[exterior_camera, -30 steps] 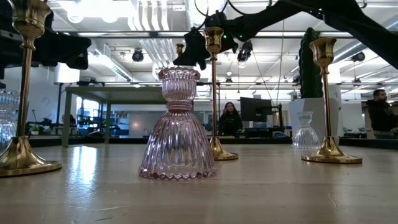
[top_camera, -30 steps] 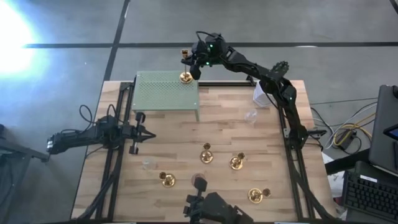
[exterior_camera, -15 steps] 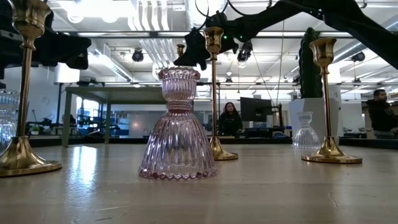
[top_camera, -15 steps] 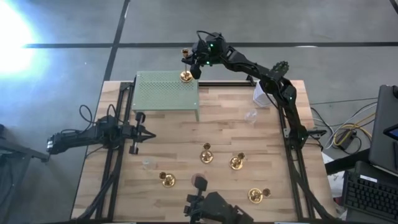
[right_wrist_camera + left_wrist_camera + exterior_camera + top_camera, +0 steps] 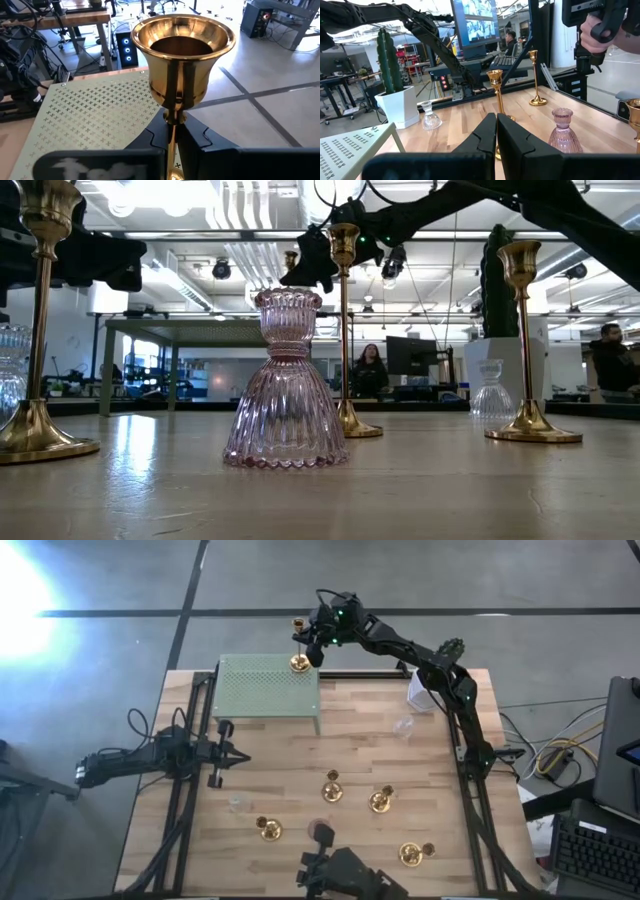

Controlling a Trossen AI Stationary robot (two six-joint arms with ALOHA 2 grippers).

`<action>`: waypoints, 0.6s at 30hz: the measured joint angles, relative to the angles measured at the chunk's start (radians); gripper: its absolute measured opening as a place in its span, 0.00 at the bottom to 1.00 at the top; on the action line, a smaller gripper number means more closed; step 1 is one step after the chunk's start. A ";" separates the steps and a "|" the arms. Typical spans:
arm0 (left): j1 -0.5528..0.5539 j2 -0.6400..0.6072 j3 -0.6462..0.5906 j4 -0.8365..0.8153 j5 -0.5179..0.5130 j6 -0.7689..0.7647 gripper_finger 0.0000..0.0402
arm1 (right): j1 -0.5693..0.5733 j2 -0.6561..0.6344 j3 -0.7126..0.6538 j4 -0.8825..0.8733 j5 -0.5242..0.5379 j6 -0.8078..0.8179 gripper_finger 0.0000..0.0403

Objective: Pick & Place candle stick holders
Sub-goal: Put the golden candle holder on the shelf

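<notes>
My right gripper (image 5: 308,643) reaches over the far right corner of the green perforated platform (image 5: 262,688) and is shut on a tall gold candle stick holder (image 5: 298,645). The holder's cup (image 5: 182,50) fills the right wrist view. My left gripper (image 5: 222,753) waits shut and empty at the table's left and also shows in its own wrist view (image 5: 496,131). Other gold holders (image 5: 332,787) (image 5: 381,800) (image 5: 268,829) (image 5: 410,854), a pink glass one (image 5: 321,832) and clear glass ones (image 5: 404,726) (image 5: 237,804) stand on their bases on the table. My right gripper pinches the holder's thin stem (image 5: 172,121) just below the cup between its two fingers. The fingers come about level from the table's right side and lie across the stem. The holder stands upright, its round base (image 5: 299,663) over the platform's corner; whether the base touches the platform, I cannot tell.
A white pot with a green cactus (image 5: 418,690) stands at the far right, beside the right arm. In the low view the pink glass holder (image 5: 286,385) and gold holders (image 5: 40,330) (image 5: 525,340) stand near the front edge. People show in the room behind the table.
</notes>
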 joint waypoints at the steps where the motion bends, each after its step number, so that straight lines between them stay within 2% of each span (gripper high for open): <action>1: 0.000 0.000 0.000 0.000 0.000 0.000 0.05 | 0.000 0.000 0.000 0.000 0.001 0.000 0.03; 8: 0.000 0.000 0.000 0.000 0.000 0.000 0.05 | 0.001 0.000 0.004 -0.004 0.021 0.008 0.06; 18: 0.000 0.000 0.000 0.000 0.000 0.000 0.05 | 0.001 0.001 0.010 -0.007 0.023 0.027 0.28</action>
